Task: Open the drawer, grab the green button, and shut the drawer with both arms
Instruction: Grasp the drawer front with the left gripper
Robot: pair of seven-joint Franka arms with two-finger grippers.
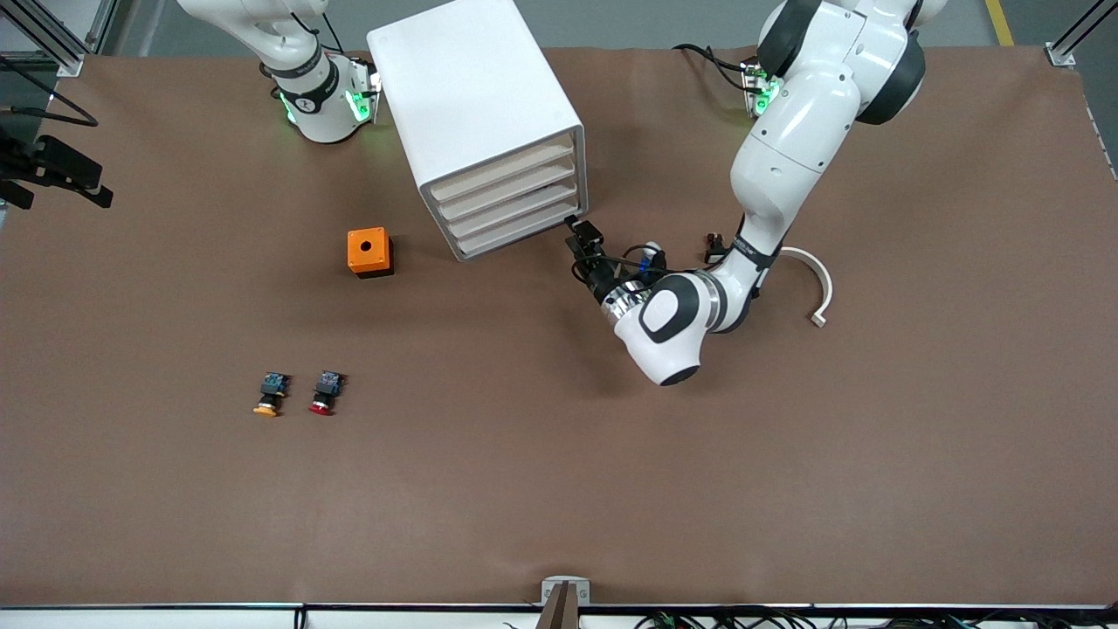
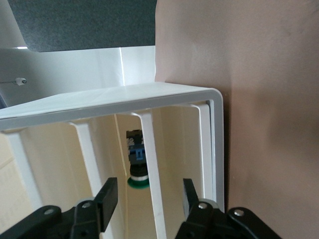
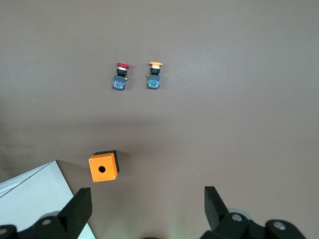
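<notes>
The white cabinet (image 1: 476,96) stands at the robots' end of the table, and its lowest drawer (image 1: 515,238) sits pushed in. My left gripper (image 1: 578,240) is at that drawer's corner toward the left arm's end. In the left wrist view the left gripper (image 2: 149,186) is open, its fingers (image 2: 108,196) straddling a white rib of the cabinet front (image 2: 152,164) with gaps on both sides. The green-capped button (image 2: 135,167) shows inside, just past the rib; which drawer holds it I cannot tell. My right gripper (image 3: 148,204) hangs open and empty high at the table's side edge; that arm waits.
An orange box (image 1: 369,252) with a round hole sits beside the cabinet toward the right arm's end. Nearer the camera lie an orange-capped button (image 1: 271,395) and a red-capped button (image 1: 325,393). A white curved strip (image 1: 812,284) lies by the left arm.
</notes>
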